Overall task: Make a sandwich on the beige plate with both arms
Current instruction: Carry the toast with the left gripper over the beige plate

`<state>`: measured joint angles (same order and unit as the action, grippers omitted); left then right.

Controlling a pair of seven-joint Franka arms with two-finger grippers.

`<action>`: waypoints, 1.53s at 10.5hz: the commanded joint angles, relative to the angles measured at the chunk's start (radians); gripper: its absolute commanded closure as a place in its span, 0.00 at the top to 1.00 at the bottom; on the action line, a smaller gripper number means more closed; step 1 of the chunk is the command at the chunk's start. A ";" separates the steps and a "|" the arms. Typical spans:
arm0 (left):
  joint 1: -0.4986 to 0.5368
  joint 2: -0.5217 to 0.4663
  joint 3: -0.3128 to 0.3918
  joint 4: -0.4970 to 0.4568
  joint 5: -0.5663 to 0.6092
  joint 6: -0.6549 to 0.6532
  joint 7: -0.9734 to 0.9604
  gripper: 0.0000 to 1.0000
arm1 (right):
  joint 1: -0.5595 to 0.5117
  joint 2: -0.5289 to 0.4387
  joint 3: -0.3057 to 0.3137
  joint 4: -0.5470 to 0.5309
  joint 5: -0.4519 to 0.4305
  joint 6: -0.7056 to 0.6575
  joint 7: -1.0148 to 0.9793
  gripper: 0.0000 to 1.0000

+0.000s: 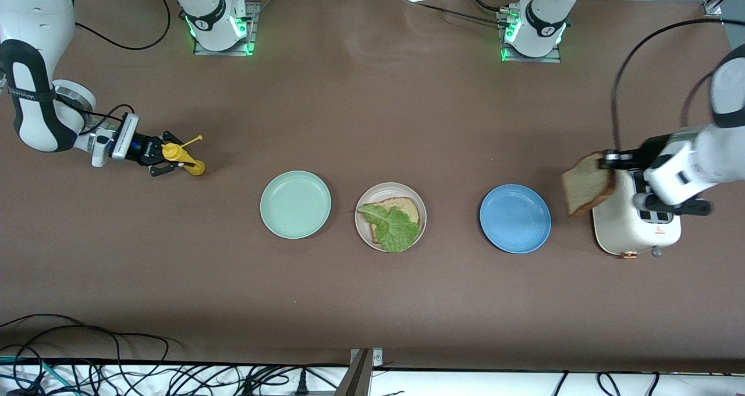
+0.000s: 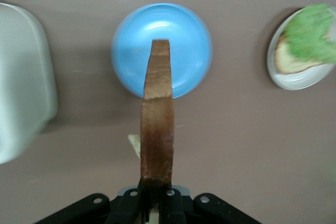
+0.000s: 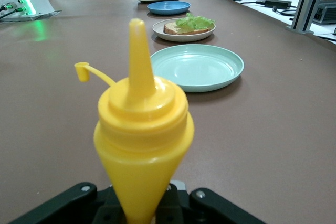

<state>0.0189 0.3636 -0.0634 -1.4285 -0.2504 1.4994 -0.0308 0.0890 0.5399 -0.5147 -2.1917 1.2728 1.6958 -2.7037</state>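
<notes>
The beige plate (image 1: 378, 190) sits mid-table between two other plates. It holds one tan bread slice (image 1: 404, 208) with a green lettuce leaf (image 1: 394, 228) on top. My left gripper (image 1: 608, 164) is shut on a second bread slice (image 1: 588, 183), held on edge in the air beside the toaster. In the left wrist view this slice (image 2: 157, 124) hangs from the gripper (image 2: 156, 196) over the table next to the blue plate. My right gripper (image 1: 158, 158) is shut on an upright yellow squeeze bottle (image 1: 185, 161) at the right arm's end of the table. The bottle (image 3: 142, 129) fills the right wrist view.
A mint-green plate (image 1: 295, 204) lies beside the beige plate toward the right arm's end. A blue plate (image 1: 515, 218) lies toward the left arm's end. A white toaster (image 1: 631, 230) stands beside the blue plate. Cables run along the table edge nearest the front camera.
</notes>
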 commanded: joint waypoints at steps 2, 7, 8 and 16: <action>-0.104 0.006 0.011 -0.138 -0.287 0.197 -0.133 0.00 | -0.014 0.003 0.004 -0.005 0.029 -0.021 -0.022 0.36; -0.354 0.145 0.013 -0.132 -0.556 0.508 -0.221 0.00 | -0.012 0.003 0.007 -0.005 0.034 -0.022 -0.013 0.89; -0.370 0.182 0.016 -0.122 -0.597 0.521 -0.213 0.00 | -0.012 0.003 0.005 -0.003 0.033 -0.024 -0.013 0.90; -0.433 0.362 0.016 0.054 -0.632 0.640 -0.210 0.00 | -0.032 -0.009 -0.102 0.004 -0.110 -0.042 -0.008 0.97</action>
<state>-0.3971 0.6826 -0.0654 -1.4213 -0.8374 2.1309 -0.2512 0.0677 0.5440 -0.6003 -2.1909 1.1974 1.6734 -2.7038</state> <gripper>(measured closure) 0.916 0.031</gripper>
